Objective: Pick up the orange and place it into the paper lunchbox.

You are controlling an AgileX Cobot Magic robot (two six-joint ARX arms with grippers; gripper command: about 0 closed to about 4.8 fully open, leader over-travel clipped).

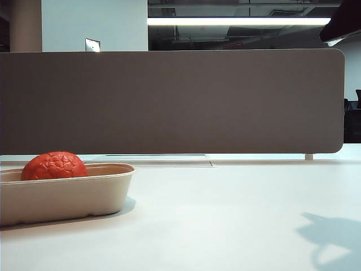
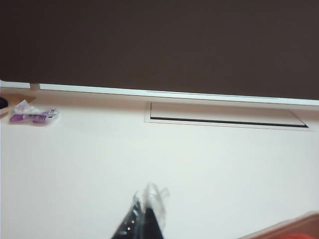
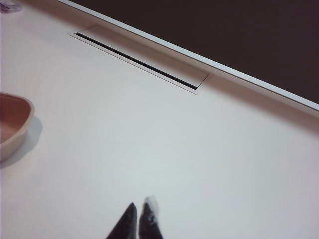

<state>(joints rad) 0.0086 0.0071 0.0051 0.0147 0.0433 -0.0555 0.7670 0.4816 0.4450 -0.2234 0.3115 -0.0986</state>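
Inside the paper lunchbox [image 1: 67,197] on the table [image 1: 225,226], the orange [image 1: 54,166] rests, apparently delivered; left pincer [image 2: 144,214] and right pincer [image 3: 139,221], both closed and empty, hover nearby.

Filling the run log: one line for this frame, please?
orange: in paper lunchbox | left tool: shut, empty, over bare table | right tool: shut, empty, clear of lunchbox | placement: looks done
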